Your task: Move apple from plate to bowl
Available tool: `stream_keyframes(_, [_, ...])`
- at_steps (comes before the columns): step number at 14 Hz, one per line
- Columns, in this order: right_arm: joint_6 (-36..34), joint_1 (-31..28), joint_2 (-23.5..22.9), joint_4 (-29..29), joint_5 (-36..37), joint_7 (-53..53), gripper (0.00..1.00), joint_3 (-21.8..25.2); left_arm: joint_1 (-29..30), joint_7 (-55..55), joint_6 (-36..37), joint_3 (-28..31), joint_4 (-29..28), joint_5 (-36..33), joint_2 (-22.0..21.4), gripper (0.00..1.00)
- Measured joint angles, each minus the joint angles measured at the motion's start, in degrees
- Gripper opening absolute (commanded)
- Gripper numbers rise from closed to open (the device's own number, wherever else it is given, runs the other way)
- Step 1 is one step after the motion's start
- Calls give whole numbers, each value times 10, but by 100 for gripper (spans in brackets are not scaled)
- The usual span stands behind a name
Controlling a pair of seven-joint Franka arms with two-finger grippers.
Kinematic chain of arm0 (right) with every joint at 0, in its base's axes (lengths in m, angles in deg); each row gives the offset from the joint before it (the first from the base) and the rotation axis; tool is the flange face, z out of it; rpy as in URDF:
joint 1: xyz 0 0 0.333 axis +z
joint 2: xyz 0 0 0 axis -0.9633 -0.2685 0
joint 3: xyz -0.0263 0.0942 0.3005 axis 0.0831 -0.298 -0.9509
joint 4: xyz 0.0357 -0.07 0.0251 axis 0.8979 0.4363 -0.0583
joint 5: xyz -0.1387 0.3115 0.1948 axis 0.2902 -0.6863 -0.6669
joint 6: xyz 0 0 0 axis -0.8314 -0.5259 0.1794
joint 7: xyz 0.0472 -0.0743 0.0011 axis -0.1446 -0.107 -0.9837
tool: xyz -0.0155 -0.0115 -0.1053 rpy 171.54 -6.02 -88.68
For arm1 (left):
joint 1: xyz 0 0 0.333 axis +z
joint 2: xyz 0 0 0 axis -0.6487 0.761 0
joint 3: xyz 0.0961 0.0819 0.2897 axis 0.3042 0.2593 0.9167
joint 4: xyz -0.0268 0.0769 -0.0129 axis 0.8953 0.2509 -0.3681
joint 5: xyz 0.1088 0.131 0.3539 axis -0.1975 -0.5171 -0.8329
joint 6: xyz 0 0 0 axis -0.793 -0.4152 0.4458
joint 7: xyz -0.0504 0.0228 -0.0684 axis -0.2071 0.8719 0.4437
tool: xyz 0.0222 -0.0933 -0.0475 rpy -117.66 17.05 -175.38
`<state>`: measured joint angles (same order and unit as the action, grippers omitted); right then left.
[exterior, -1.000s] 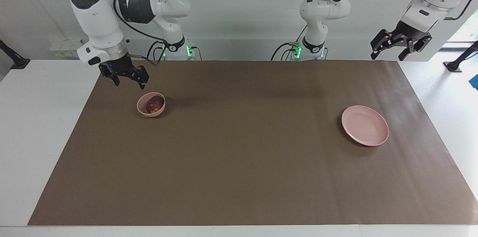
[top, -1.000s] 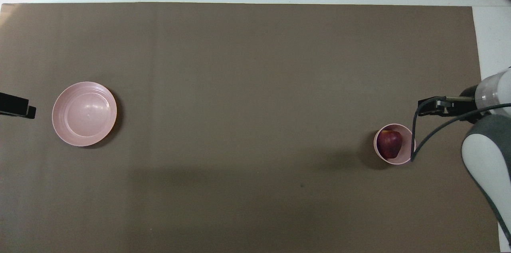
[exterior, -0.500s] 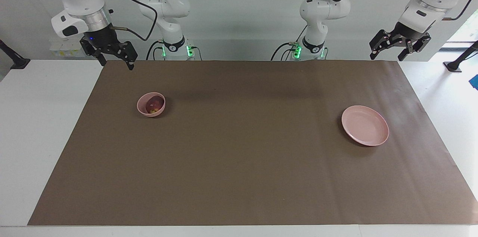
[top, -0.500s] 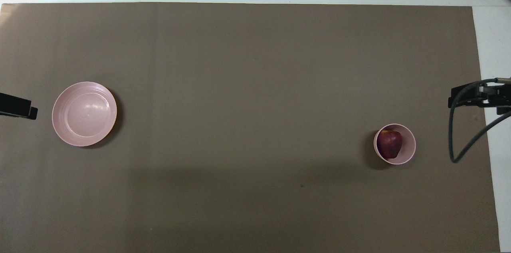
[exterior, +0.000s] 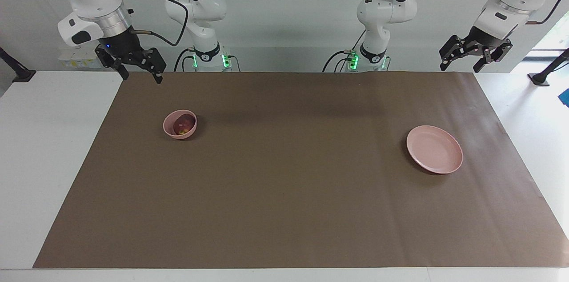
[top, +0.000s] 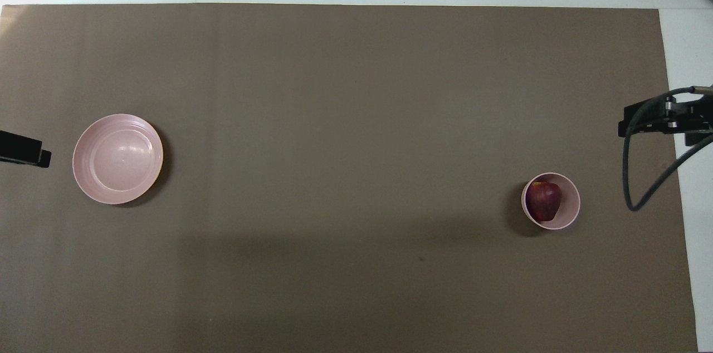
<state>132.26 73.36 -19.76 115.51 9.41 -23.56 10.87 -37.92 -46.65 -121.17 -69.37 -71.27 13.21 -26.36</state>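
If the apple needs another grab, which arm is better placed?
Right. The apple sits in the bowl at the right arm's end; the right gripper is open nearby, the left gripper by the plate.

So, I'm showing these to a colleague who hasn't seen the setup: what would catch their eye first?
Probably the dark red apple sitting in the small pink bowl toward the right arm's end of the brown mat. Next, the wide pink plate, bare, toward the left arm's end. Both grippers hang raised at the mat's corners by the robots, right gripper and left gripper, fingers spread and holding nothing.
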Motion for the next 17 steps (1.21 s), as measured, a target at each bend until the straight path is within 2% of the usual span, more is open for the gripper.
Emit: stream_keyframes(17, [-8, -1, 0, 3, 0, -2, 100, 5, -2, 0, 1, -4, 0, 0, 0, 100])
